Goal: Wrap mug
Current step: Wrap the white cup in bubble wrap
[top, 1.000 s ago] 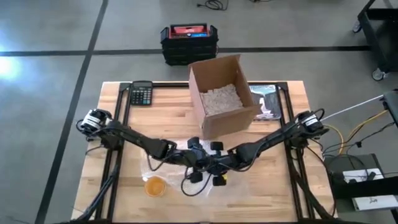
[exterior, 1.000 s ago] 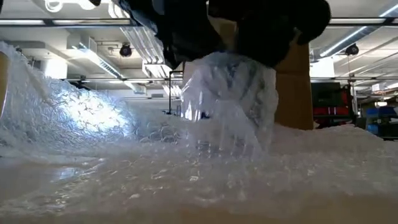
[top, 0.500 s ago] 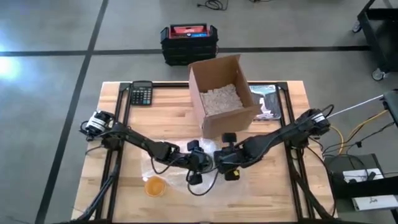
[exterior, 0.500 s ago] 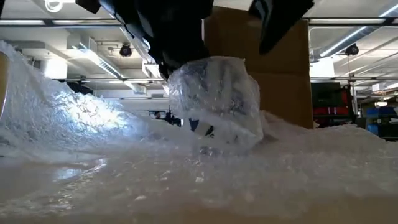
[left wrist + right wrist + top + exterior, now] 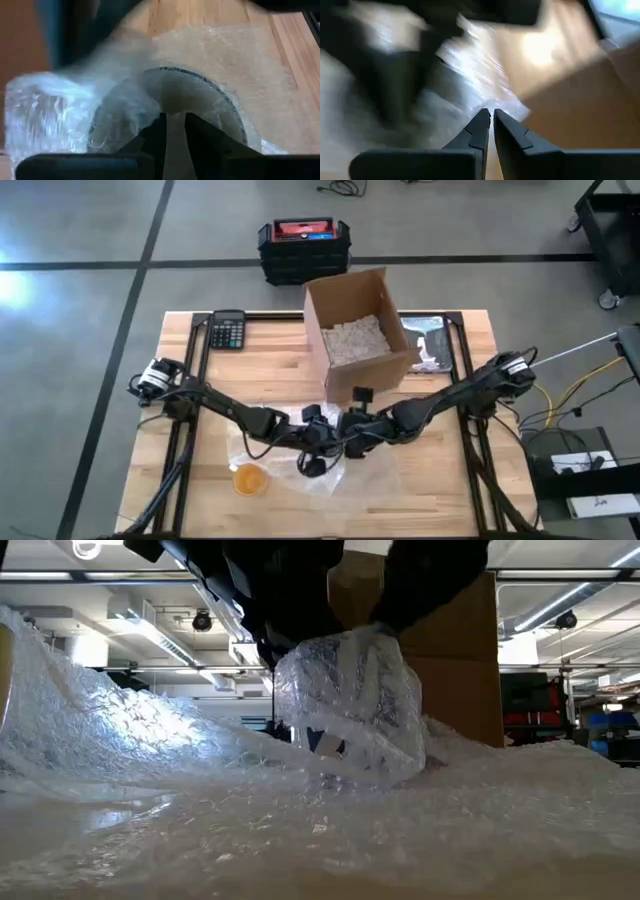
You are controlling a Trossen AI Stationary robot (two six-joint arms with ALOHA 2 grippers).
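Note:
The mug [image 5: 345, 710] is swathed in clear bubble wrap and sits tilted on the sheet of bubble wrap [image 5: 290, 465] at the table's near middle. Its dark round mouth [image 5: 200, 95] faces the left wrist camera. My left gripper [image 5: 318, 445] is at the mug's left side, shut on it. My right gripper [image 5: 350, 432] comes in from the right onto the mug's top and is shut on the wrap. In the low view both grippers hide the mug's top. The rest of the sheet [image 5: 120, 730] billows up at the left. My left gripper [image 5: 173, 132] pinches the wrapped wall of the mug at its rim [image 5: 172, 107]; one finger seems to be inside the mouth and one outside. It comes slanting down from the table's left. The mug's lower end rests on the sheet. My right gripper [image 5: 491, 117] pinches a flap of bubble wrap [image 5: 375, 632] at the top of the mug, only at the fingertips. It comes slanting down from the table's right. The flap rises in a small peak; one layer or several, I cannot tell.
An open cardboard box [image 5: 360, 335] of packing peanuts stands just behind the mug. A calculator [image 5: 228, 330] lies at the far left, a dark tray [image 5: 430, 345] at the far right, and an orange round thing [image 5: 250, 478] near the front left.
My right gripper let go of the wrap over the mug, rose and drew back toward the table's right, then came back onto the mug's top and took a flap. The wrap settled closer on the mug, which my left gripper shifted a little to the left.

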